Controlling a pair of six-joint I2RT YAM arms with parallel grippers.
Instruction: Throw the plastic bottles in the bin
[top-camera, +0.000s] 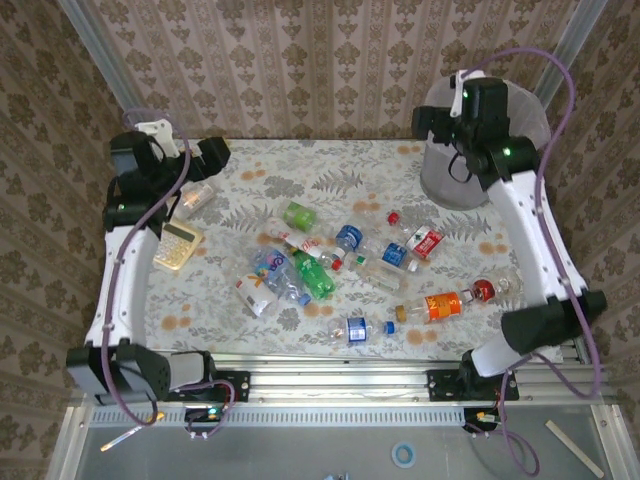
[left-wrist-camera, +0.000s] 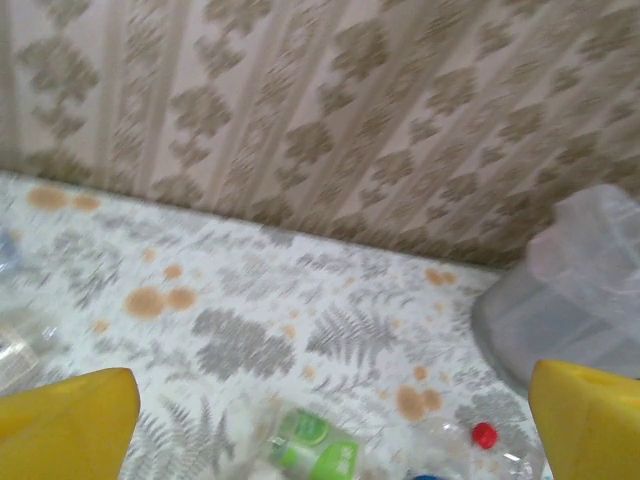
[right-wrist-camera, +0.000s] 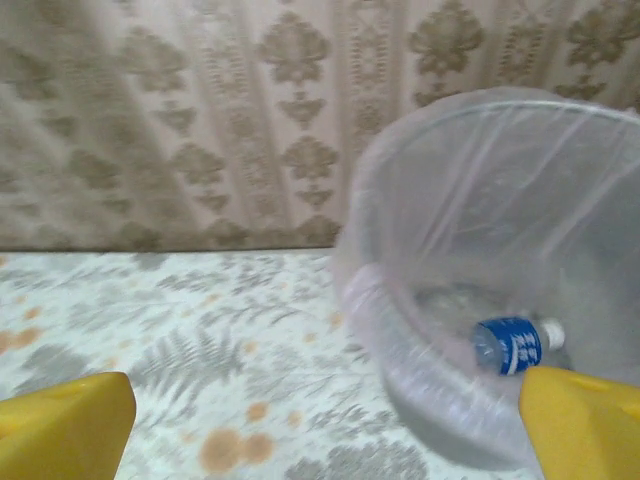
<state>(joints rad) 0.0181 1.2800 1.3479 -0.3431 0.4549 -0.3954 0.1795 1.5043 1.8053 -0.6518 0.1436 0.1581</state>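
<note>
The right gripper (right-wrist-camera: 320, 430) hangs with its yellow fingers (right-wrist-camera: 62, 425) spread wide and nothing between them. Just ahead of it and to its right stands the bin (right-wrist-camera: 400, 320), lined with a translucent bag. A clear bottle with a blue label (right-wrist-camera: 508, 345) lies at the bottom, just beyond the right finger. In the top view this gripper (top-camera: 438, 122) sits at the bin's rim (top-camera: 450, 185).

The left gripper (left-wrist-camera: 325, 425) is also wide open and empty. A green-labelled bottle (left-wrist-camera: 322, 450) lies on the surface low ahead of it, between the fingers' line. A red cap (left-wrist-camera: 484, 434) is further to its right, and the bin (left-wrist-camera: 570, 300) is well off to the right.

The table is covered by a pale cloth (top-camera: 250, 180) printed with grey fern leaves and orange blotches. Beige wallpaper (top-camera: 330, 70) with a brown damask pattern in stripes closes it in behind and on both sides. The scattered bottles (top-camera: 330, 265) lie mid-table, between the two arms, and a yellow calculator (top-camera: 178, 245) lies below the left gripper (top-camera: 210, 152) in the top view.
</note>
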